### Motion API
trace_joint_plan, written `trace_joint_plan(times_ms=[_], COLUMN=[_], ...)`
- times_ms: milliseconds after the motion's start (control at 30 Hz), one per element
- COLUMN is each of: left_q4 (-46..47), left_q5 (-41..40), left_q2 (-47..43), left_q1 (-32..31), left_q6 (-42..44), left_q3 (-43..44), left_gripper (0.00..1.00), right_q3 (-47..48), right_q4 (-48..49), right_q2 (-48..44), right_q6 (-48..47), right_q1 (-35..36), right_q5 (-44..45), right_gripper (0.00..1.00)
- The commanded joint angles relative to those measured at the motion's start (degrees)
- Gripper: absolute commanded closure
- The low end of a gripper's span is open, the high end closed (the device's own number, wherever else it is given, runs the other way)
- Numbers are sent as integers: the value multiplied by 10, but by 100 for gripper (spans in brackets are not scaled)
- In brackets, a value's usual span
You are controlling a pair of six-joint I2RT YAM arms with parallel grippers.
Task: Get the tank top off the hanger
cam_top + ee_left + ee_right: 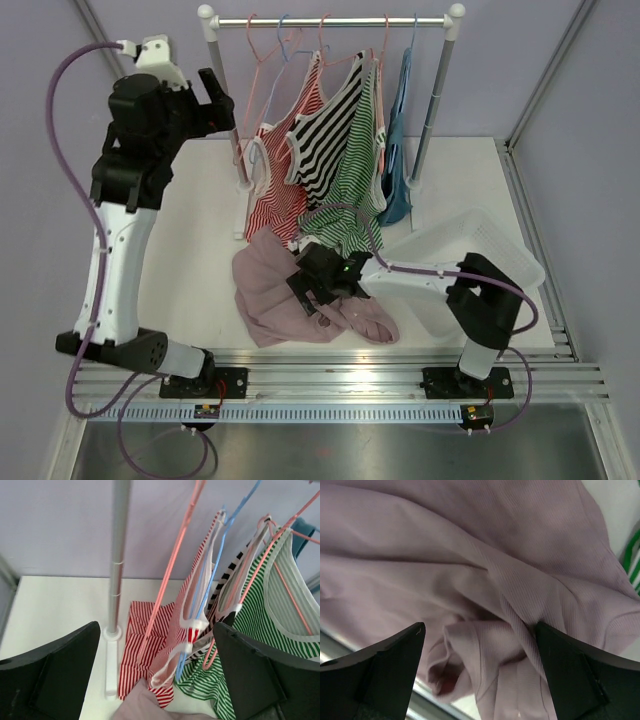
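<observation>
A mauve tank top (272, 292) lies crumpled on the table near the front, off any hanger; it fills the right wrist view (485, 570). My right gripper (315, 283) is open just above it, fingers straddling a fold (480, 626). My left gripper (218, 100) is open and empty, raised beside the rack's left pole (118, 555). In the left wrist view its gap (156, 630) frames a red-striped top (172, 625) drooping on a blue hanger (220, 565), with a bare pink hanger (172, 565) beside it.
The rack rail (330, 21) also carries a black-striped top (325, 130), a green-striped top (355, 190) and a blue top (398, 160). A clear plastic bin (470, 250) sits at the right. The rack's foot (111, 665) stands on the white table.
</observation>
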Motion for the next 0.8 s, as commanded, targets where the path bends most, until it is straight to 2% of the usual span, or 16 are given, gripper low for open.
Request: trace_joint_plan(times_ms=[0, 67, 133, 167, 200, 233, 267, 300, 433, 567, 700, 767], left_q4=[-20, -19, -10, -8, -5, -2, 1, 4, 24, 58, 37, 24], left_q5=[-93, -103, -94, -89, -84, -79, -68, -65, -62, -70, -82, -86], left_q2=[-105, -171, -216, -238, -283, -304, -330, -371, -475, -542, -553, -555], left_q1=[4, 4, 4, 4, 4, 3, 3, 4, 3, 3, 3, 3], left_q6=[-26, -34, -33, -34, -34, -31, -31, -29, -22, -6, -3, -11], left_q3=[-61, -101, -170, -194, -237, -265, -288, -309, -432, -505, -505, -493], left_gripper=[1, 1, 1, 1, 1, 1, 1, 1, 1, 1, 1, 1], right_q3=[57, 61, 58, 54, 52, 51, 50, 49, 39, 58, 102, 134], right_q4=[-17, -14, -10, -9, -6, -3, -2, 1, 0, -41, -119, -149], right_q2=[77, 95, 108, 110, 112, 110, 106, 99, 8, -101, -226, -260], right_q6=[1, 5, 10, 10, 10, 8, 7, 6, 13, 28, 35, 36], right_q1=[20, 23, 24, 24, 24, 25, 28, 32, 44, 45, 44, 44], right_q5=[82, 74, 73, 63, 57, 50, 29, 25, 24, 61, 121, 174], right_gripper=[1, 2, 18, 29, 48, 75, 91, 99, 100, 100, 100, 100])
